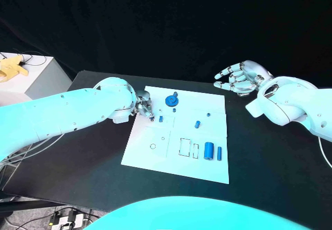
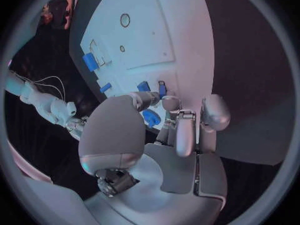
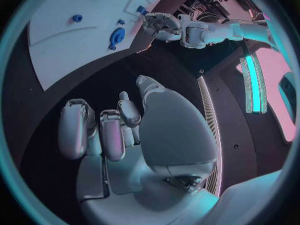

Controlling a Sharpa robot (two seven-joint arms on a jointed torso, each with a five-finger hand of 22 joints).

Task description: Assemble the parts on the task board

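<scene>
Near parts: two blue cylinders, the thick blue cylinder (image 1: 208, 150) and the thin blue rod (image 1: 220, 153), are lying on the flat white task board (image 1: 156, 160) beside a rectangular outline.
Left hand: the silver left hand (image 1: 144, 106) is hovering over the board's left edge, fingers curling near a small blue peg (image 1: 161, 119); whether it is actually gripping it cannot be told.
Advice: it should be keeping the peg upright, lowering slowly.
Far: the blue round gear (image 1: 171, 100) is sitting near the far edge.
Right hand: the silver right hand (image 1: 241, 78) is hanging off the board, fingers loosely curled, holding nothing.
</scene>
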